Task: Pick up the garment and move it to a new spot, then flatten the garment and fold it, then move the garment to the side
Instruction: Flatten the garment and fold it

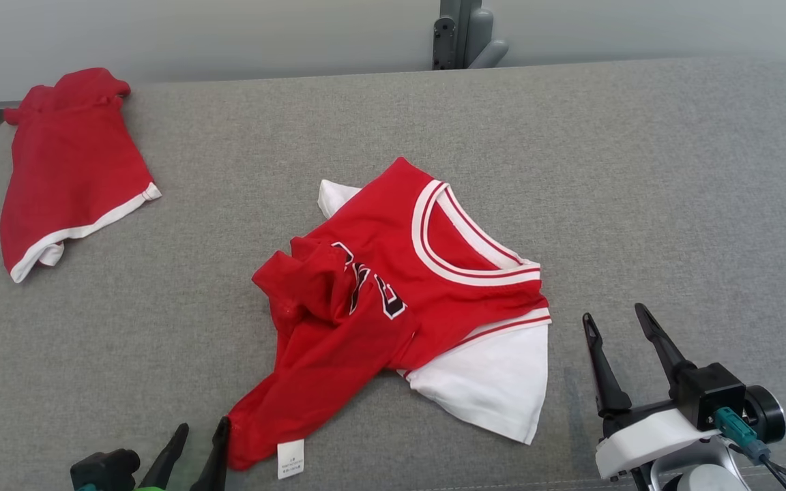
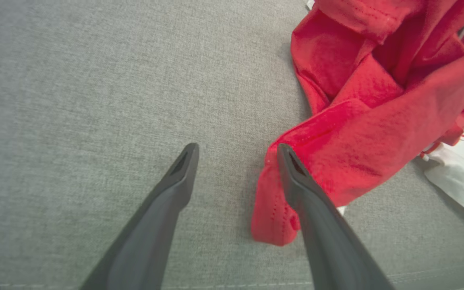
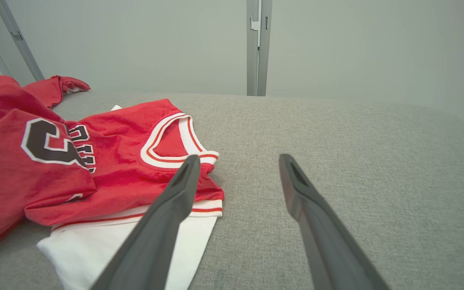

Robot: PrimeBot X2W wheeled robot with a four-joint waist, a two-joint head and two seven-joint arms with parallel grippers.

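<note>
Crumpled red jersey on grey cushion, left gripper spread empty at its hem, right gripper wide, empty.

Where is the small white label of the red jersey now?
In the head view, the white label lies at the nearest hem corner of the red jersey, low and left of centre, just right of the left gripper, on the grey cushion.

Rumpled red-and-white garment lies centrally on grey cushion.
</note>
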